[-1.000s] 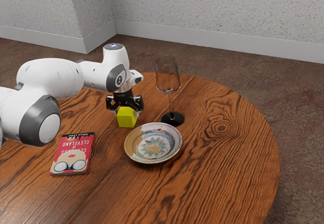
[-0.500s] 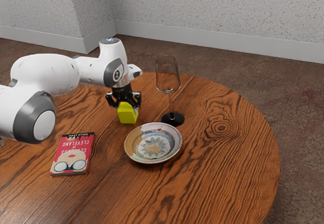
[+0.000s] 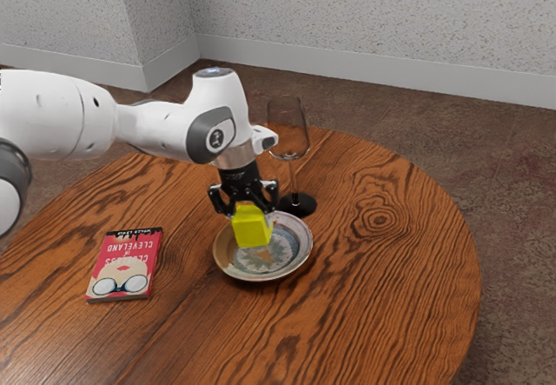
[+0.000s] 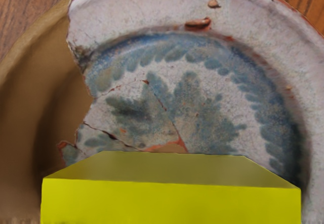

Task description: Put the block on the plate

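My gripper (image 3: pixel 249 210) is shut on the yellow block (image 3: pixel 252 228), over the far part of the patterned plate (image 3: pixel 301 259) in the exterior view. The block hides some of the plate's middle, and whether its underside touches the plate I cannot tell. In the wrist view the block (image 4: pixel 169 201) lies at the lower edge, with the cracked blue-and-white plate (image 4: pixel 283 21) beneath and beyond it.
Behind the plate, close to my gripper, a tall wine glass (image 3: pixel 287 138) stands on a black base. A red book (image 3: pixel 124 265) lies toward the exterior view's left on the round wooden table (image 3: pixel 373 315).
My gripper has carried the block toward the exterior view's right and nearer its camera, from beside the plate to over it. Plate, glass and book have stayed put.
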